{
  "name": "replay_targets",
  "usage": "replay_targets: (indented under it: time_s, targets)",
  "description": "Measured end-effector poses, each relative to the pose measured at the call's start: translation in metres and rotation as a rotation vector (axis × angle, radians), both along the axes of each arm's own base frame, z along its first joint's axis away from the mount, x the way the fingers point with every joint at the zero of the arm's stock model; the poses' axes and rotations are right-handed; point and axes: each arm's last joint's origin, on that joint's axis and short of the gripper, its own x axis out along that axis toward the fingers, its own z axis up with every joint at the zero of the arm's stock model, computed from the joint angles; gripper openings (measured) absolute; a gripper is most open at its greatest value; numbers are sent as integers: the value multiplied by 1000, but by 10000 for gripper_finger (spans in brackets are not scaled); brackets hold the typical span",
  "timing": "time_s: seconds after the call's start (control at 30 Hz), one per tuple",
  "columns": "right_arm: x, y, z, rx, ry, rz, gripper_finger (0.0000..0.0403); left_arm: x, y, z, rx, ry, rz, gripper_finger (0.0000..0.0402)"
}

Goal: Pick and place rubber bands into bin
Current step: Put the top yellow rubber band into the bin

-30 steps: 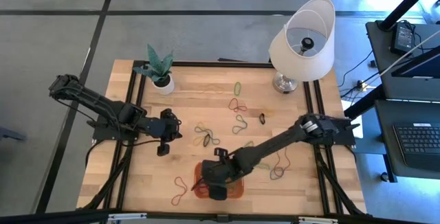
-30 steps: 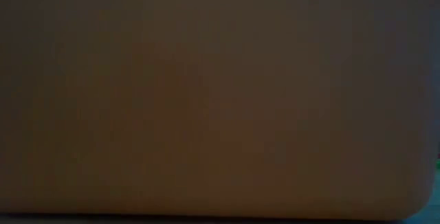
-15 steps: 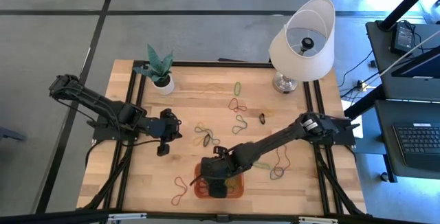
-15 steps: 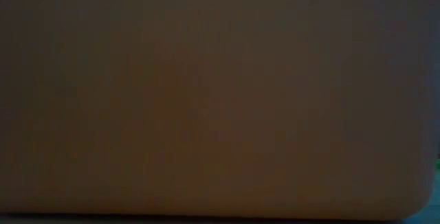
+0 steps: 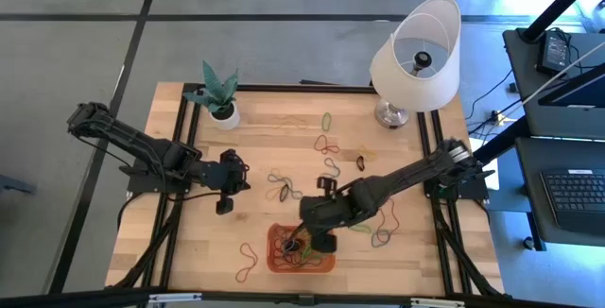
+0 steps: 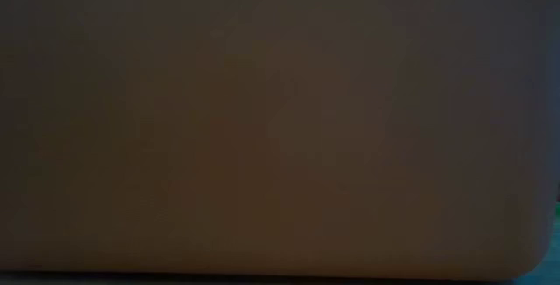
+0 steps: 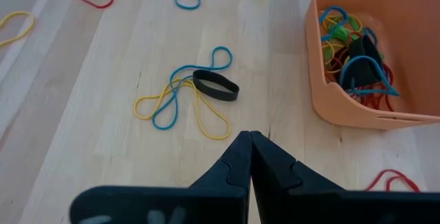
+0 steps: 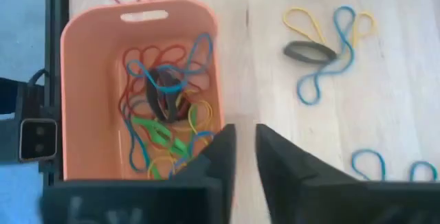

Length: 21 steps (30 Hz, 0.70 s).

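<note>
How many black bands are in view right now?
3. One black band lies in the bin, a second on the blue-yellow tangle mid-table, a third dark one nearer the lamp. The pile may hide more.

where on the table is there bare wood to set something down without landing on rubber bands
Bare wood lies between the plant pot and the yellow band along the far edge, and at the near right corner beside the bin. The middle is crowded with loose rubber bands, and the right gripper hangs by the bin's right side.

White lamp (image 5: 416, 58) back right; potted plant (image 5: 220, 95) back left; wood table (image 5: 416, 261)
</note>
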Motion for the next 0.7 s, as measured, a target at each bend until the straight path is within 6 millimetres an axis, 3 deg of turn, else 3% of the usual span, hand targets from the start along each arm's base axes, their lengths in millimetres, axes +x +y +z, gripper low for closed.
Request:
replay_targets:
  time_s: [0.13, 0.33, 0.53, 0.7]
  targets:
    - [-29, -13, -10, 51, -39, -60, 7, 2, 4, 0, 7, -8, 31, 3]
    - [-86, -38, -43, 245, -141, -278, 17, 10, 28, 5, 24, -23, 104, 1]
    - [-134, -58, -75, 421, -198, -464, 3, 32, 77, 22, 54, 0, 154, 2]
    - [-156, -68, -97, 489, -161, -603, 14, 65, 128, 32, 141, 56, 155, 2]
